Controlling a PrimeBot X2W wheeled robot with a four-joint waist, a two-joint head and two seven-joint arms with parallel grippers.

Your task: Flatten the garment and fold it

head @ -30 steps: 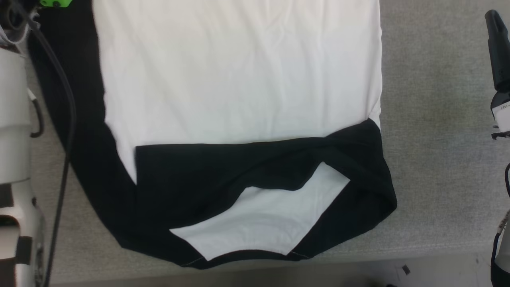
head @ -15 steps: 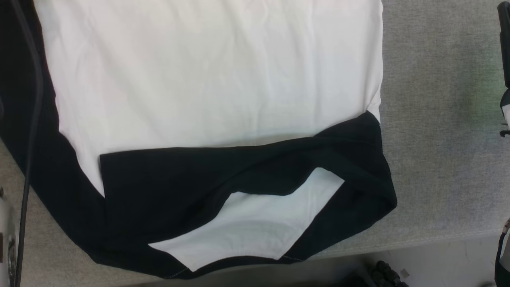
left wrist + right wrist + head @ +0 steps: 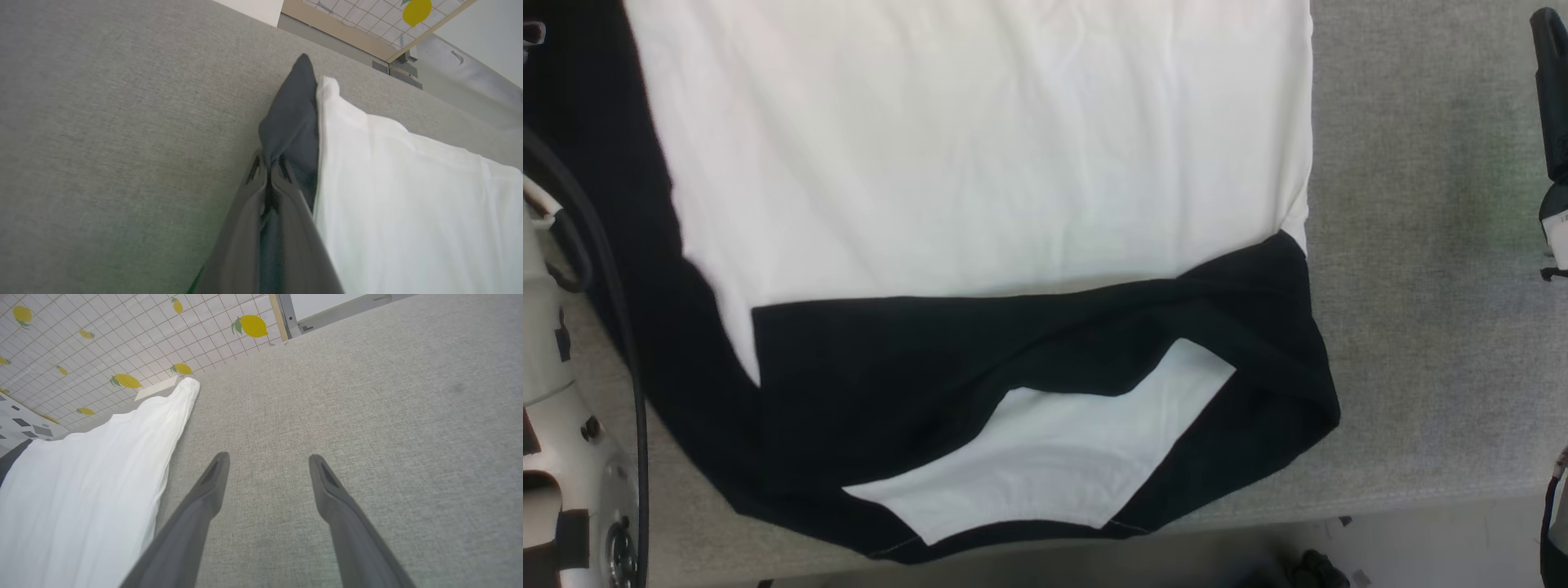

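1. Left pincer (image 3: 269,165): fingers together, clamped on a black edge of the garment (image 3: 408,204) right where black meets white. The pinched cloth stands up in a peak.
2. Right pincer (image 3: 267,465): fingers apart, holding nothing, over bare bench (image 3: 367,396) just beside the garment's white edge.
3. Head view: garment (image 3: 980,163) lies spread on the bench. White panel is mostly flat, light creases only.
4. Folded at the garment's near end: the black right sleeve lies across it, twisted toward the right corner, with a white patch showing below.
5. Judgement: flattening done, folding has begun. Only the right sleeve is folded in, so most of the folding is left.
6. Around the garment: black cable (image 3: 637,425) and pale forearm (image 3: 564,441) at its left black side, lemon-print grid sheet (image 3: 122,347) beyond its far end.
7. In the way: cable could snag the garment's left side on a pull. Its near end sits close to the bench edge and might slide off.
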